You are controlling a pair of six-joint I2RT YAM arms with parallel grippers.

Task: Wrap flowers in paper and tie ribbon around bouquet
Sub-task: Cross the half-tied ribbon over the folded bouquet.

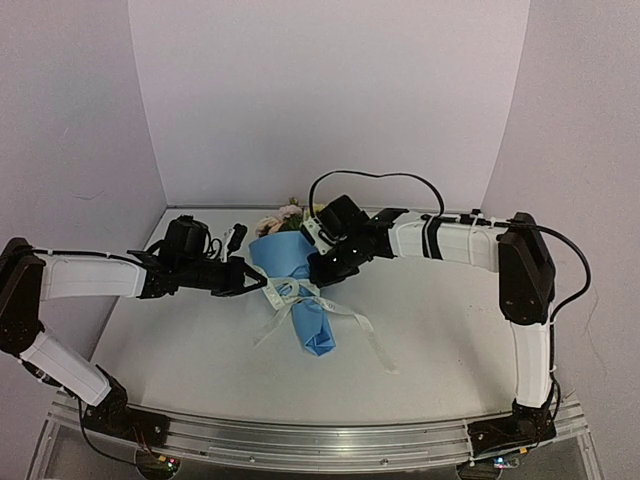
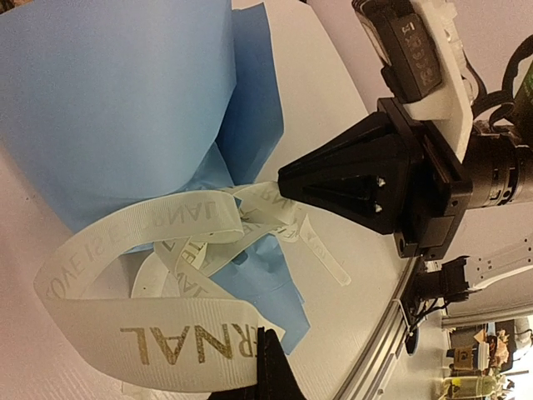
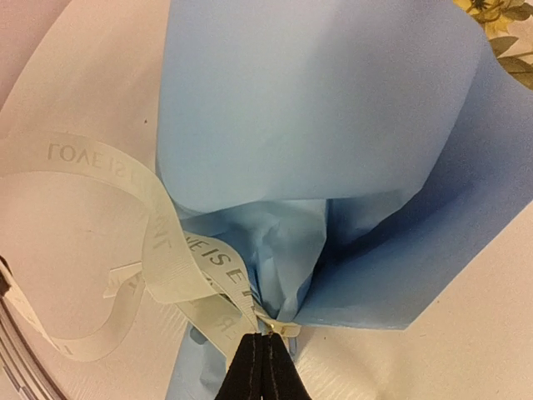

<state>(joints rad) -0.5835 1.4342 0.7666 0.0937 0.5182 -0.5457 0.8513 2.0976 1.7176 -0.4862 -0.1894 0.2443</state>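
Blue paper-cone bouquet [image 1: 283, 258], frame centre, rim toward top; printed cream ribbon [image 1: 285, 293] cinches its waist, 2 tails trailing. The left gripper [image 2: 266, 342] and right gripper [image 3: 265, 354] each clamp closed on ribbon.

Bare table [image 1: 430, 330] before the bouquet [image 1: 280, 255]; left tool [image 1: 258, 280], right tool [image 1: 318, 272] close alongside.
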